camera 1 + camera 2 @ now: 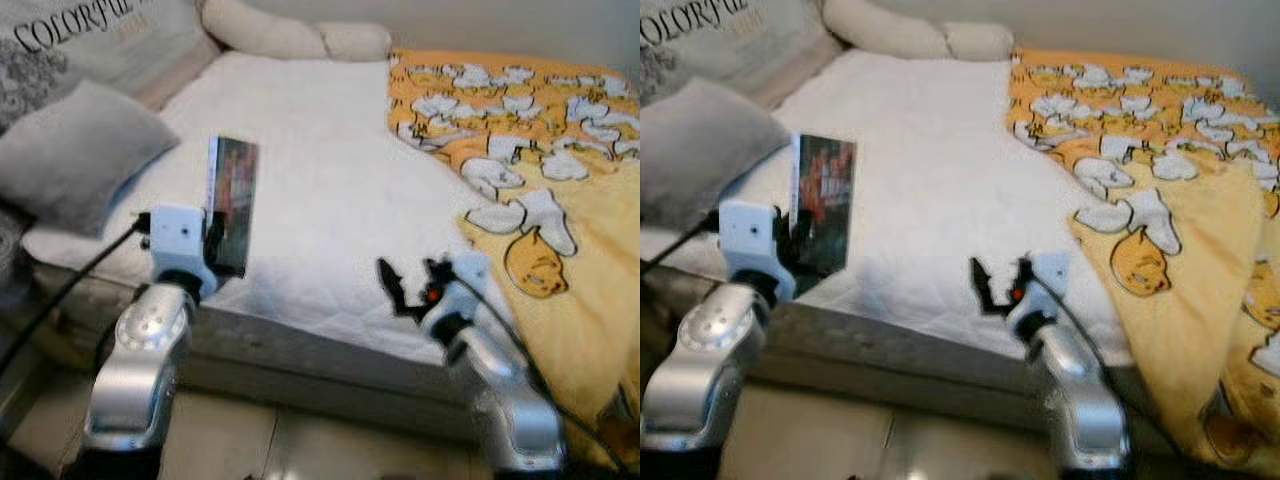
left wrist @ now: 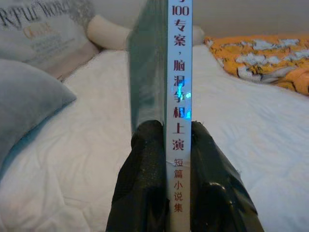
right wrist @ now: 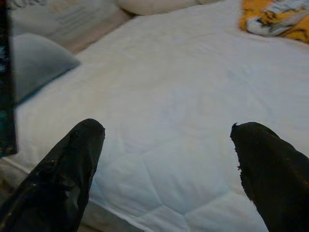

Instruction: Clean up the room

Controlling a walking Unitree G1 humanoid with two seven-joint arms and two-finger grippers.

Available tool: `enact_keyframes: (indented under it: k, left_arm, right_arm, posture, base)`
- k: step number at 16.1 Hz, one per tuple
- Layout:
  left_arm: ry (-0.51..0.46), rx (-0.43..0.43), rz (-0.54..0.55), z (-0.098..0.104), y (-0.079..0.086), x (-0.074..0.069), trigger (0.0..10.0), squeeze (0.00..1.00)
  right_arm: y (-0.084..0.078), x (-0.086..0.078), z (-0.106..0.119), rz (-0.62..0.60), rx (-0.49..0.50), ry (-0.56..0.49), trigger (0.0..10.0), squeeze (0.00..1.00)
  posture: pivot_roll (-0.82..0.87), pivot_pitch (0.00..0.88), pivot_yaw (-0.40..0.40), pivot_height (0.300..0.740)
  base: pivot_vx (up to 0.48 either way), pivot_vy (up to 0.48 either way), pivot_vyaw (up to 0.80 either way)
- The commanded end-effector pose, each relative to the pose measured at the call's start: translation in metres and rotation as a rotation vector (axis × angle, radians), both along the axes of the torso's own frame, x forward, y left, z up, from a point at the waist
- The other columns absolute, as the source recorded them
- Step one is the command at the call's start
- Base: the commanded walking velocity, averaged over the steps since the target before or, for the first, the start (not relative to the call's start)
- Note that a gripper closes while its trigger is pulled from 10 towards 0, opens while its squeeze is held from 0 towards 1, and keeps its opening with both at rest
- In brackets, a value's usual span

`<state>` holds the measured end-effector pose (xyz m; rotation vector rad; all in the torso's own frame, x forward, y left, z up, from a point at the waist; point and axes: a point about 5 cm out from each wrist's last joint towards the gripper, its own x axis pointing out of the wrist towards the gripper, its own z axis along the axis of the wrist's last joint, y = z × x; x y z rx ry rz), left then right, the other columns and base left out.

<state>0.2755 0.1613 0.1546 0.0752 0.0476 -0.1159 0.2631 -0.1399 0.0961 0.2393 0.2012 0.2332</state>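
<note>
Left wrist view: left tool (image 2: pixel 177 145) pinches book (image 2: pixel 178 72) upright.
</note>
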Motion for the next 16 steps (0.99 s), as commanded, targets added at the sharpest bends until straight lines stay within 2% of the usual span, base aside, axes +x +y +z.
enact_keyframes:
  k: [1, 6, 9, 11, 14, 16]
  left_arm:
    - [-0.044, 0.01, -0.004, 0.009, 0.001, 0.001, 10.0, 0.0]
    - [-0.039, 0.007, -0.011, 0.01, 0.0, 0.001, 10.0, 0.0]
    - [-0.028, -0.002, -0.036, 0.007, -0.01, -0.005, 10.0, 0.0]
    - [-0.028, -0.036, -0.051, 0.008, -0.018, -0.008, 10.0, 0.0]
    - [-0.035, -0.009, -0.104, 0.009, -0.027, -0.011, 10.0, 0.0]
    - [-0.04, -0.02, -0.103, 0.01, -0.024, -0.011, 10.0, 0.0]
  right_arm:
    - [0.003, 0.001, 0.003, 0.002, 0.009, -0.003, 10.0, 0.0]
    - [0.002, 0.002, 0.005, 0.0, 0.011, -0.005, 10.0, 0.0]
    - [-0.001, -0.002, 0.004, -0.012, 0.012, 0.004, 10.0, 0.0]
    - [-0.004, -0.004, 0.005, -0.022, -0.006, 0.003, 10.0, 0.0]
    - [-0.009, -0.006, 0.004, -0.031, -0.023, 0.014, 10.0, 0.0]
    - [-0.009, -0.006, 0.005, -0.027, -0.028, 0.013, 10.0, 0.0]
  posture:
    - [-0.01, 0.0, 0.028, 0.74]
    - [-0.01, 0.0, 0.025, 0.74]
    - [-0.02, 0.026, 0.021, 0.74]
    - [-0.03, 0.034, 0.018, 0.74]
    - [-0.03, 0.045, 0.007, 0.74]
    - [-0.02, 0.047, 0.006, 0.74]
  base:
    - [0.0, 0.48, 0.0]
    - [0.0, 0.48, -0.8]
    - [0.0, 0.48, -0.78]
    - [0.0, 0.0, -0.3]
    - [0.0, 0.0, 0.0]
    - [0.0, 0.0, 0.0]
